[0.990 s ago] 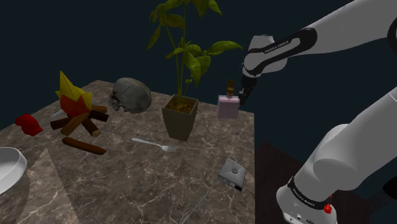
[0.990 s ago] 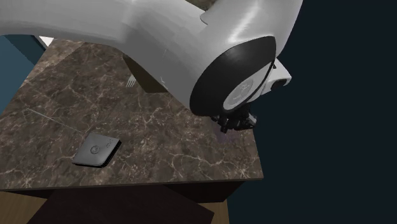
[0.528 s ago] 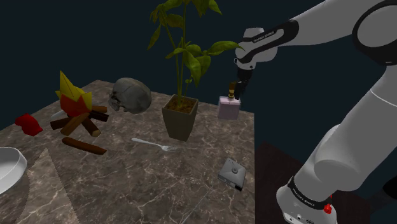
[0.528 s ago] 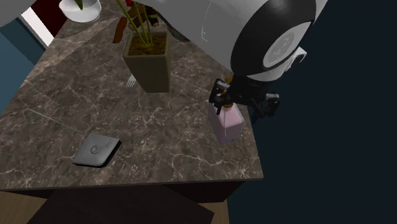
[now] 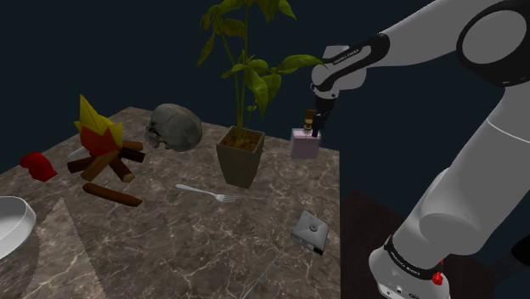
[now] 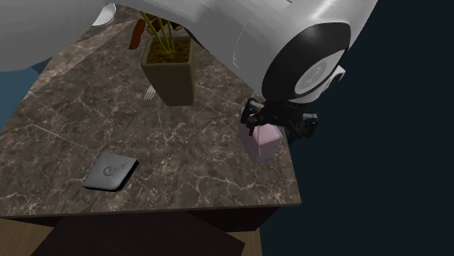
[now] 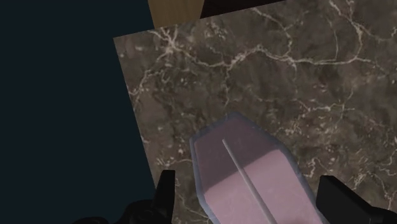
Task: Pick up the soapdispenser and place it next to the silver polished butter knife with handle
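Soap dispenser [image 5: 304, 144]: pale pink bottle with a brown pump, seen upright on the marble table [image 5: 170, 234]. It is set near the far corner, close to the edge, just beside the potted plant [image 5: 239, 156].

Gripper [image 5: 311, 129] is positioned directly above the bottle and pointed down, so the pump is straddled. In the wrist view the pink body [image 7: 242, 159] is seen between the two black fingers [image 7: 167, 191]. The fingers are spread, with a strip of marble left visible between the bottle and at least one of them. No grasp is judged to have been made; the bottle is borne by the table. In the second exterior view the hand [image 6: 271, 125] is seen low over the bottle [image 6: 262, 147], with the arm arched over the table.

Step is judged to be alignment for a grasp. The bottle's broad faces appear to be presented to the fingers, which suits a firm pinch.

Knife: a pale sliver [image 5: 78, 154] is noted beside the toy campfire [image 5: 104, 144], well apart from the bottle. It is too small to be identified. A fork [image 5: 208, 194] is noted mid-table.
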Robot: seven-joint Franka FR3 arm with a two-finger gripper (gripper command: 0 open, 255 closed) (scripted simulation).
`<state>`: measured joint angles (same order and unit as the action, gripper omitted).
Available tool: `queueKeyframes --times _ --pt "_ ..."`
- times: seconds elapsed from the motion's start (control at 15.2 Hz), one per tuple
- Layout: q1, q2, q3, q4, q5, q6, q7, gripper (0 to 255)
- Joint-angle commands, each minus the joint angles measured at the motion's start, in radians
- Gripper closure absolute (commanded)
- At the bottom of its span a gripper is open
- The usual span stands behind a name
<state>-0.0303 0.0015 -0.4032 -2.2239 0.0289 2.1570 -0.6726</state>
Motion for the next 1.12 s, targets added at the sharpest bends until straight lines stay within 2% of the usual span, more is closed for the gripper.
queueKeyframes --times 0.0,0.33,0.4,0.86,1.06 --pt "0.003 0.014 0.003 -0.013 0.002 0.005 -0.002 0" --pt "0.005 0.014 0.002 -0.013 0.002 0.005 -0.002 0" --pt "0.004 0.017 0.002 -0.01 0.004 0.005 -0.004 255" --pt "0.005 0.027 0.002 -0.012 0.009 0.016 -0.005 255" --pt "0.006 0.006 0.001 -0.007 -0.002 -0.008 0.001 255"
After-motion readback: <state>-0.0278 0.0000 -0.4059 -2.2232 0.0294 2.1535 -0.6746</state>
